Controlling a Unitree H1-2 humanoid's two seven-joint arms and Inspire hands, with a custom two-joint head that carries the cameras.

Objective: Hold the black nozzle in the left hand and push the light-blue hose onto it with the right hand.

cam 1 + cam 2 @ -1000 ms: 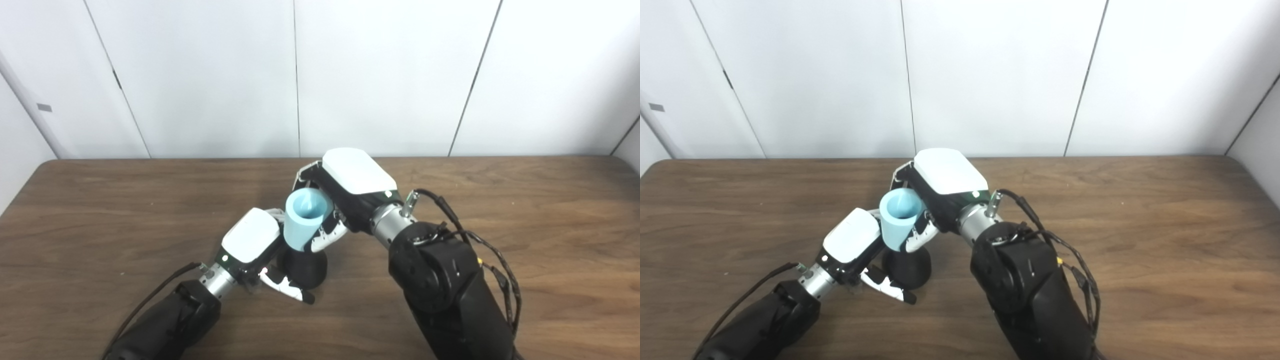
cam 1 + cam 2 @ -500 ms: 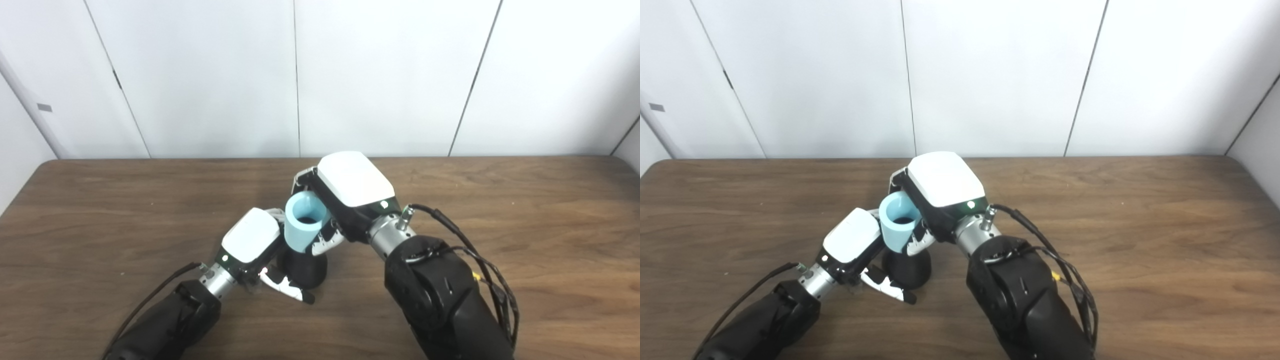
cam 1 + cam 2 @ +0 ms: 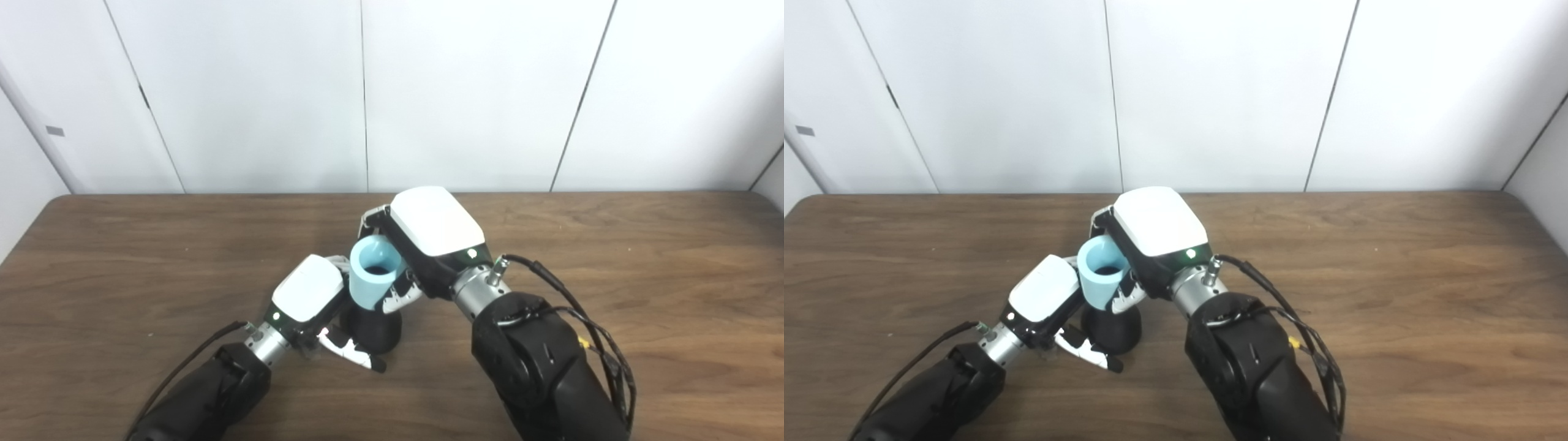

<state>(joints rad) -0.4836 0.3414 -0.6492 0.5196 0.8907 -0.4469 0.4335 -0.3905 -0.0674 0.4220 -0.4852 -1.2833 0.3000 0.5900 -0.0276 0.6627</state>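
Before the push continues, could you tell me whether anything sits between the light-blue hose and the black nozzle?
Nothing visible does. The light-blue hose, held in the right hand, stands directly on top of the black nozzle, which the left hand steadies on the table. Their joint is only partly hidden.

The black nozzle is a cone with its wide base on the wooden surface, near the middle. The light-blue hose, a short thick tube, stands nearly upright over the cone's top, its open end up and dark inside.
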